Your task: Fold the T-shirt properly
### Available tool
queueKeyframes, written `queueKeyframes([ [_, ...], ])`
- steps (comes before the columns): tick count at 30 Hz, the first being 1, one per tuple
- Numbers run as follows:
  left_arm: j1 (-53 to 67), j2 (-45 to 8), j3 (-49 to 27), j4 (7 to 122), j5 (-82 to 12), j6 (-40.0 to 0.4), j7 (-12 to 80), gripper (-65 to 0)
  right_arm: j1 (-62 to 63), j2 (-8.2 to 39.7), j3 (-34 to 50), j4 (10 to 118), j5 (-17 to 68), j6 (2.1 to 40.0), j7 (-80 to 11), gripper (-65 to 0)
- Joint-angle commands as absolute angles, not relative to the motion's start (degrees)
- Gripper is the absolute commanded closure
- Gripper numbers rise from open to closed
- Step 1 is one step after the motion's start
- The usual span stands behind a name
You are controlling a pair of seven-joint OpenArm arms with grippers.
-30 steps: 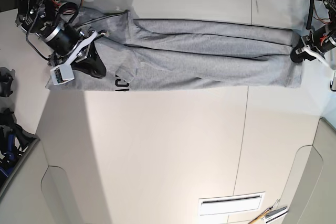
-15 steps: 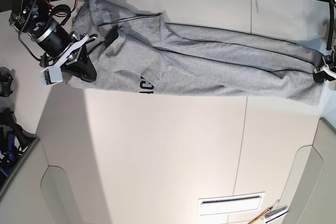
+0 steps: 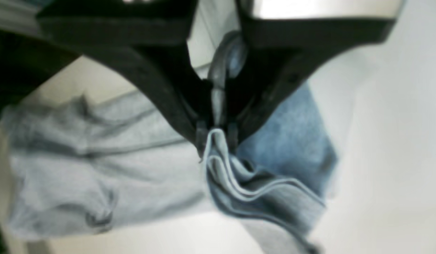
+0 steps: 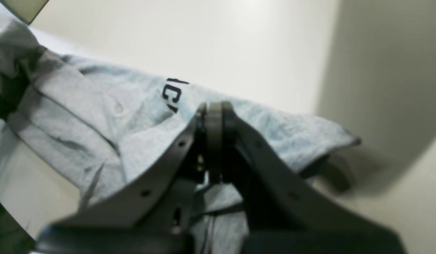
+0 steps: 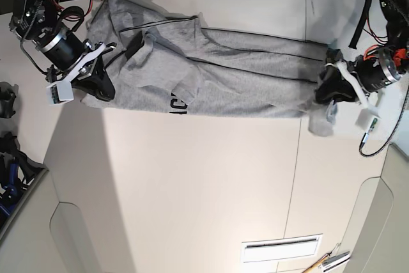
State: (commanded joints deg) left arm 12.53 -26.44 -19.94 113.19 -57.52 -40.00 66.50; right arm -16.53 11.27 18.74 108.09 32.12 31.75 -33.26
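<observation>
The T-shirt (image 5: 223, 81) lies stretched along the table's (image 5: 204, 177) far edge. The left gripper (image 5: 329, 87), clamped on bunched hem, has just carried that end inward, so the fold looks underway. The right gripper (image 5: 99, 84) is shut but empty over the left end.

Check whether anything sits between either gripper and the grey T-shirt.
Nothing visible does. The left gripper is shut on bunched layers of the light heather-grey cotton T-shirt, and the right gripper is shut but empty above its other end. The white table shows only shirt around both.
</observation>
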Motion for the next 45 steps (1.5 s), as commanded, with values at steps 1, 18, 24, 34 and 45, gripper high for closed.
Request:
queueKeyframes([
  [1, 12.5, -25.8, -18.3, 113.2, -56.5, -40.0, 65.5, 0.0, -16.6, 11.3, 18.7, 108.1, 31.9, 31.7, -33.3, 0.0],
  [18, 12.5, -17.8, -5.9, 108.6, -48.4, -40.0, 58.9, 0.0, -16.5, 11.2, 18.8, 108.1, 31.0, 31.7, -33.2, 0.0],
  [24, 12.5, -17.8, 0.1, 106.1, -46.8, -40.0, 56.5, 0.0, -16.5, 11.2, 18.8, 108.1, 30.9, 31.7, -33.2, 0.0],
  [34, 12.5, -17.8, 3.4, 105.8, -45.4, -40.0, 49.5, -36.5, -16.5, 11.3, 18.8, 108.1, 30.9, 31.7, -33.2, -12.7],
  [45, 12.5, -17.8, 3.4, 105.8, -46.9, -40.0, 49.5, -36.5, -16.7, 11.3, 30.5, 108.1, 36.5, 31.4, -37.8, -34.2],
])
